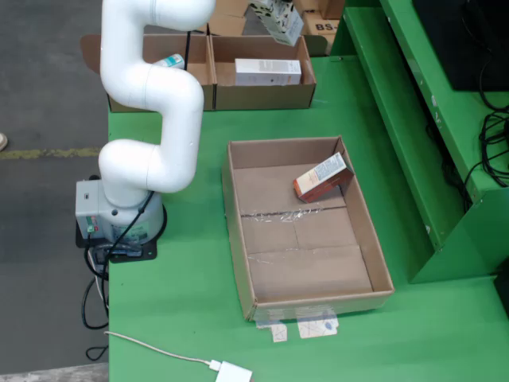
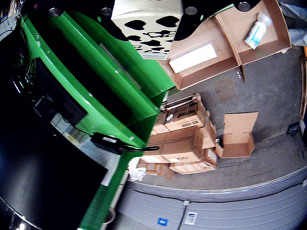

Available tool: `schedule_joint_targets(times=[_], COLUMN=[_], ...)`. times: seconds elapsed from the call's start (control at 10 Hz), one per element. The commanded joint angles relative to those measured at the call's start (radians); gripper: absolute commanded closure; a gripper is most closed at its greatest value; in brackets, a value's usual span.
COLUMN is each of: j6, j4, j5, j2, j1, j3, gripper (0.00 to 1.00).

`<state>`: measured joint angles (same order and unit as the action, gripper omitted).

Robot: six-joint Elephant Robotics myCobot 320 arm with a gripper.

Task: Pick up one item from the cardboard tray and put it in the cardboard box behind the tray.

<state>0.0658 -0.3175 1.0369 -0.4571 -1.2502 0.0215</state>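
The tool (image 1: 280, 22) hangs above the brown cardboard box (image 1: 262, 95) behind the tray, gripping a cream carton with black patches (image 2: 148, 24), positioned for release beside the white carton (image 1: 268, 72) already inside.

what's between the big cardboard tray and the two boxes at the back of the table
In the fixed view, only bare green table lies between the cardboard tray and the back boxes. Nothing rests on that strip.
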Motion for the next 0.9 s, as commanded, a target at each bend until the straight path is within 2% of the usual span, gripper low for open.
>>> schedule_joint_targets(times=[0.0,0.8], j6=[0.017,0.025], j4=[-0.078,-0.226], j5=[0.014,0.054], j2=[0.05,0.08], j1=[-0.079,-0.229], j3=[-0.021,-0.021], gripper=[1.0,1.0])
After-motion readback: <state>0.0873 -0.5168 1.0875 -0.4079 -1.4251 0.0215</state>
